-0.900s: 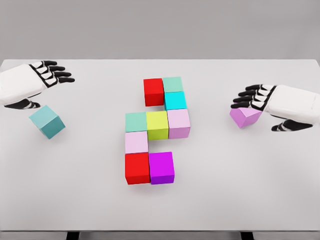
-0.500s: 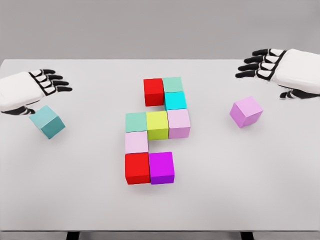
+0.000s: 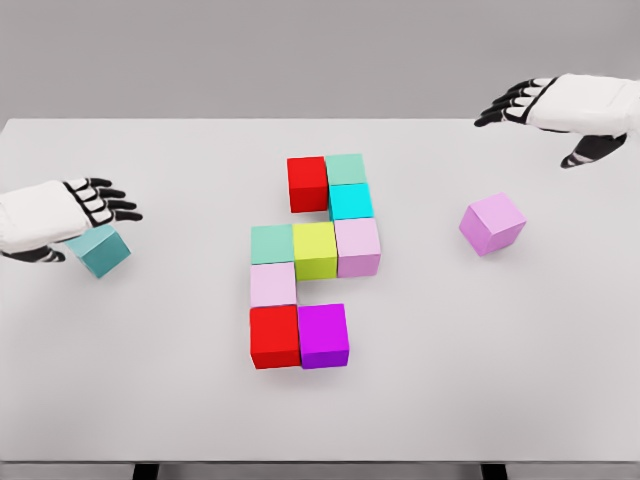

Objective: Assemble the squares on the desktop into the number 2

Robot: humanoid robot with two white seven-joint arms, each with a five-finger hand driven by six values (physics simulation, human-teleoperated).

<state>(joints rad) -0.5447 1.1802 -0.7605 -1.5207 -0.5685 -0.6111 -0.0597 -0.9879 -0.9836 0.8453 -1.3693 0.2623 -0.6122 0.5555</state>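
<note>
Several coloured cubes form a figure in the table's middle: a red cube [image 3: 307, 183] and green cube [image 3: 345, 168] on top, a cyan cube [image 3: 351, 201], a row of green, yellow [image 3: 314, 250] and pink, then a pale pink, red [image 3: 274, 336] and magenta cube [image 3: 323, 335]. A loose teal cube [image 3: 103, 250] lies at the left, partly covered by my left hand [image 3: 100, 203], whose fingers are spread above it. A loose violet cube [image 3: 492, 223] sits at the right. My right hand [image 3: 520, 102] hovers open, high above and behind it.
The white table [image 3: 480, 360] spans the view, its far edge near the top and front edge at the bottom. Grey wall behind.
My right hand moved away from the violet cube and rose up and back. My left hand came down and forward over the teal cube.
</note>
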